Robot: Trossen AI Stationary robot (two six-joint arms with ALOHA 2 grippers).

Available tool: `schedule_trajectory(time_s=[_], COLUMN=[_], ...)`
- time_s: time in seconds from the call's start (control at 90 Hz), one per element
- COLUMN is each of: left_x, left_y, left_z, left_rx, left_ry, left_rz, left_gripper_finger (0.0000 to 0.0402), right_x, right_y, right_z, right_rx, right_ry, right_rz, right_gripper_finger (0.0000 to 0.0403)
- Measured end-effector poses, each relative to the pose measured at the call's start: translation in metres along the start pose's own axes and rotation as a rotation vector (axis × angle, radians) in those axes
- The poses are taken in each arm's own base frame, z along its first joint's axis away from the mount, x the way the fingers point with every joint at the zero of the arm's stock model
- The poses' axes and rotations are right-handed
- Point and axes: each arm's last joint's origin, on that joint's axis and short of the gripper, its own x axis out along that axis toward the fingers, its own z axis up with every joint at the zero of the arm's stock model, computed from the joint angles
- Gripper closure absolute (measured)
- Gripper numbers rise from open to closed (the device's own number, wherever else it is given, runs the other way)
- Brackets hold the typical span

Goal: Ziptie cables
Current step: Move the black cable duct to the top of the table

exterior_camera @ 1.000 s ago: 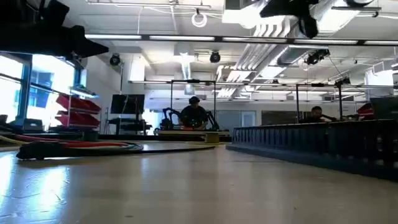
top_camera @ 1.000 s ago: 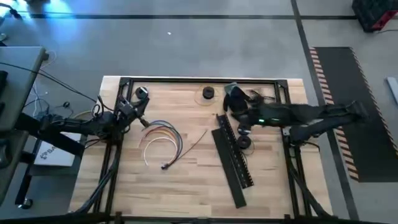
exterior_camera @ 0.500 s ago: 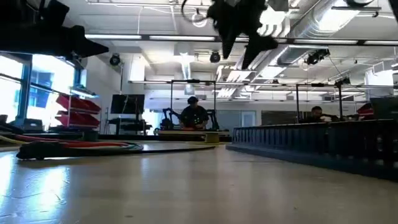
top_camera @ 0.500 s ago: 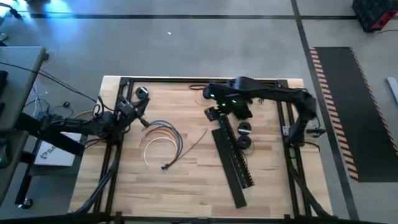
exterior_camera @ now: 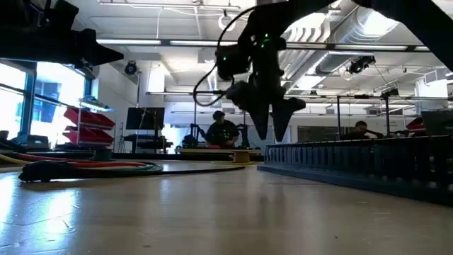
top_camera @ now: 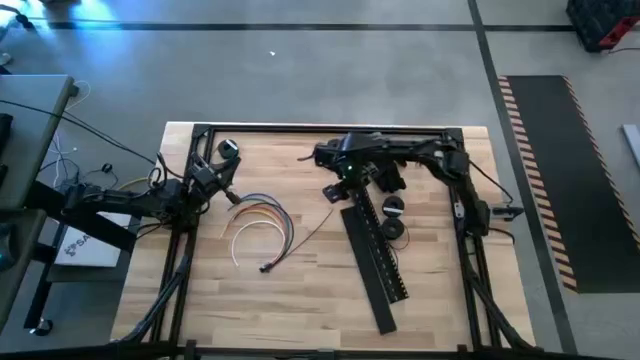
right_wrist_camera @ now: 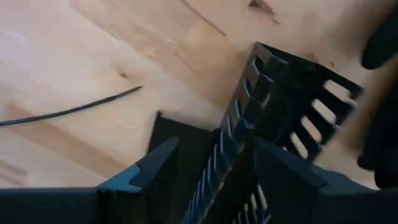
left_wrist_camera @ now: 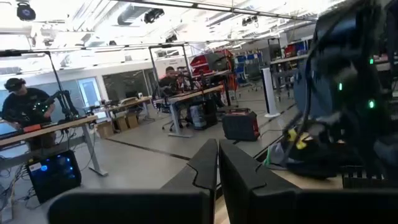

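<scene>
- Black duct (top_camera: 373, 262) runs toward 5 o'clock; right gripper (top_camera: 333, 188), jaws spread, above its upper end.
- Left gripper (top_camera: 226, 165) pressed together, beside cables (top_camera: 262, 222).
- Ziptie (top_camera: 318, 226) right of cables.

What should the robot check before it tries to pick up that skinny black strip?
1. Right gripper open: ok, its fingers stand apart in the right wrist view.
2. Right gripper over the ziptie: not ok, it hangs above the top end of the black slotted duct; the ziptie lies off to one side.
3. Ziptie free to grab: ok, it lies flat on the wooden table, apart from the duct.
4. Cables gathered for tying: not ok, they lie in loose loops near the left gripper.
5. Left gripper ready: cannot tell; its fingers are closed together at the table's left edge, and whether it holds anything is unclear.
</scene>
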Motion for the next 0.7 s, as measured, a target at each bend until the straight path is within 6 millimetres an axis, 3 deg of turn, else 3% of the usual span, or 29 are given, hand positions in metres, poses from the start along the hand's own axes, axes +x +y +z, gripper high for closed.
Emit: schedule_trajectory(time_s=[0.167, 0.378, 0.467, 0.7], left_x=[0.000, 0.000, 0.000, 0.000], left_y=[0.000, 0.000, 0.000, 0.000], left_z=[0.000, 0.000, 0.000, 0.000], left_rx=[0.000, 0.000, 0.000, 0.000], left_ry=[0.000, 0.000, 0.000, 0.000], left_rz=[0.000, 0.000, 0.000, 0.000], left_gripper_finger=[0.0402, 0.0402, 0.0402, 0.0402], right_x=[0.023, 0.028, 0.019, -0.028], right_y=[0.000, 0.001, 0.004, 0.020], right_z=[0.007, 0.009, 0.011, 0.021], right_rx=[-0.021, -0.086, -0.139, -0.205], right_ry=[0.046, 0.058, 0.039, -0.109], right_rz=[-0.039, -0.035, -0.021, 0.057], right_gripper_finger=[0.0273, 0.0355, 0.0393, 0.0402])
